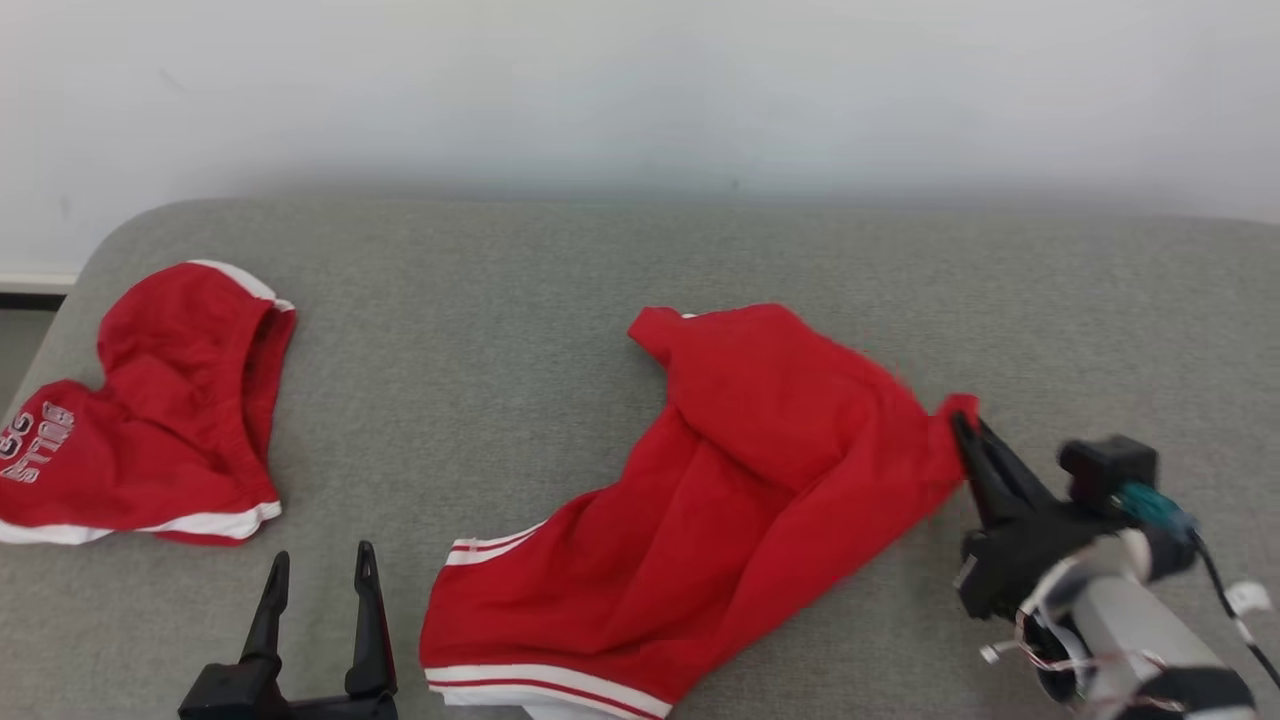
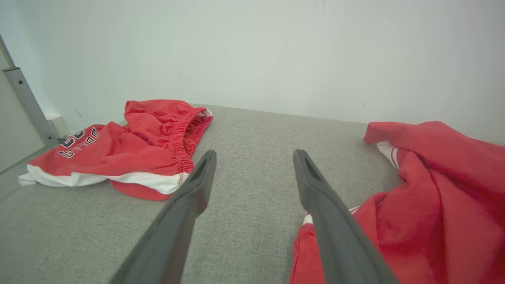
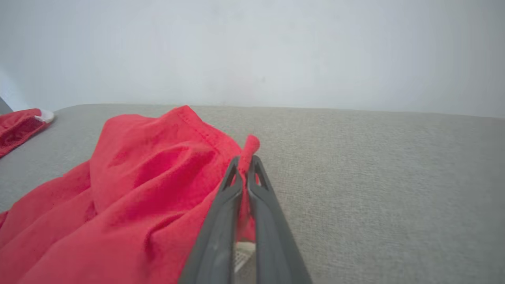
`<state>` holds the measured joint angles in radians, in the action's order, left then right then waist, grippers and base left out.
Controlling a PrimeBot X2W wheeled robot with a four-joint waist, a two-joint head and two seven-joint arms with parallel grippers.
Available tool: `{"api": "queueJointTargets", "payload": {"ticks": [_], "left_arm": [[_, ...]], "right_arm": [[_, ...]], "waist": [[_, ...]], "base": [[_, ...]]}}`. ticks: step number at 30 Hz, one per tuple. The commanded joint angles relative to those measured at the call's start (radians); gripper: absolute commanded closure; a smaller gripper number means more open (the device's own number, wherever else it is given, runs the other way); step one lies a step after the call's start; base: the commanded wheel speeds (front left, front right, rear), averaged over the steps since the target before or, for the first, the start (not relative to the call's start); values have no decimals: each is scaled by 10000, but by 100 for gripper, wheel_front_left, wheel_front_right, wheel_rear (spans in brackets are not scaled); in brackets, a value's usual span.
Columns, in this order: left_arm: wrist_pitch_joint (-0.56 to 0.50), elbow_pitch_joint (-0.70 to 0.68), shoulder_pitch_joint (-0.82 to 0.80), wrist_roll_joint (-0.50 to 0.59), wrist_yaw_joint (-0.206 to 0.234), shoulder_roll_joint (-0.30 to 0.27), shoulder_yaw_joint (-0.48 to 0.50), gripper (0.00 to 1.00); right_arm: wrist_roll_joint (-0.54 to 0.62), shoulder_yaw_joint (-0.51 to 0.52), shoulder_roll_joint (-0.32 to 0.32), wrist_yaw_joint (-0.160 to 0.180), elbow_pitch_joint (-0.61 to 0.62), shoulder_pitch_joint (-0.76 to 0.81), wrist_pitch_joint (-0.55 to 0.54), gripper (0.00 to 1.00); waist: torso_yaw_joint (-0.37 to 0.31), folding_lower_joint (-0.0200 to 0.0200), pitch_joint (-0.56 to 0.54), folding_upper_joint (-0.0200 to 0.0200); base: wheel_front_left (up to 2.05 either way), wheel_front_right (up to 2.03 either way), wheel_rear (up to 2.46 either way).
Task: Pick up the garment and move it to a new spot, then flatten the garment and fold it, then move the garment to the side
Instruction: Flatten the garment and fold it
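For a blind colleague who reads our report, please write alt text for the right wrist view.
The right gripper is shut on a corner of a red garment, which lies crumpled on a grey fabric surface. A pale wall stands behind, and a second red garment lies at the left edge.

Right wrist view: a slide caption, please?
Right fingers pinch a corner of the red garment on the grey cushion.

Two red fabric garments with white-striped hems, the centre garment [image 1: 760, 470] and the lettered garment [image 1: 160, 420], on one grey woven-cloth surface [image 1: 560, 300]. Two dark long-fingered grippers, the left gripper [image 1: 322, 556] and the right gripper [image 1: 968, 428], four fingers in all. One plain white wall [image 1: 640, 90]; one grey metal post [image 2: 27, 106].
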<state>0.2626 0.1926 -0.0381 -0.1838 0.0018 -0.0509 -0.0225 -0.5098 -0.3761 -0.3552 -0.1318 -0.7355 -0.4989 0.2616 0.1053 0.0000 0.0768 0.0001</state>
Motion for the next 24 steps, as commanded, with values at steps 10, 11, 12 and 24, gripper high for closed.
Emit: {"api": "queueJointTargets", "payload": {"ticks": [10,11,12,24], "left_arm": [[33,-39,128,-143,35,10,-83,0],[33,-94,170,-163,92,12,-140,0],[33,-131,215,-170,152,12,-185,0],[33,-104,2,-238,181,9,-431,0]], "right_arm": [[549,2492,5,23,3235,3407,-470,100],[618,2715,162,23,3613,3772,-648,100],[669,2952,336,23,4037,4134,-820,100],[2242,3548,1291,23,6528,4573,-2426,100]], "waist": [[-580,0,-199,-1],[-599,0,-195,-1],[-621,0,-183,-1],[-450,0,-11,-1]], "base": [[0,0,0],[0,0,0],[0,0,0],[0,0,0]]}}
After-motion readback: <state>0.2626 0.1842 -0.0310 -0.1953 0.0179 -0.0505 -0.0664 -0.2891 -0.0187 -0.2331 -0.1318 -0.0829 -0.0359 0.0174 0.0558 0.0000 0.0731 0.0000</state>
